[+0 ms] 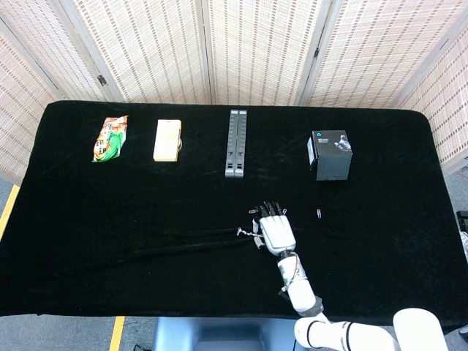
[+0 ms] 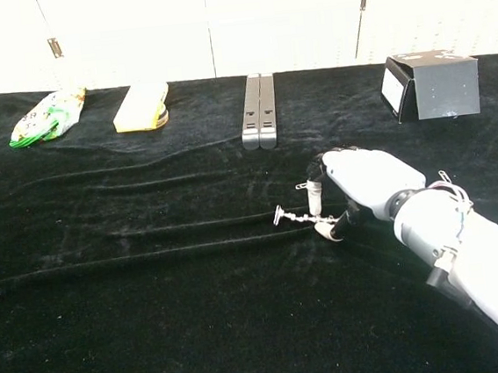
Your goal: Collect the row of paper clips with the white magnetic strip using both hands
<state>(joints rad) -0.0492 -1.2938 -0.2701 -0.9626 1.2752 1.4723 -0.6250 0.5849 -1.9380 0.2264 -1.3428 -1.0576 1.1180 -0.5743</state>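
Observation:
My right hand (image 1: 276, 232) (image 2: 368, 184) rests palm down on the black cloth near the front middle, fingers curled. It pinches a short white magnetic strip (image 2: 316, 200) at its left side. The strip sticks out to the left, just above the cloth. One loose clip (image 1: 252, 212) lies just beyond the fingertips. Another loose clip (image 1: 319, 213) (image 2: 445, 175) lies to the right of the hand. My left hand shows in neither view.
Along the far side lie a green snack bag (image 1: 110, 137), a yellow block (image 1: 167, 139), a long grey bar (image 1: 235, 143) and a black box (image 1: 330, 154). The black cloth (image 2: 149, 249) has long ridges running left of the hand.

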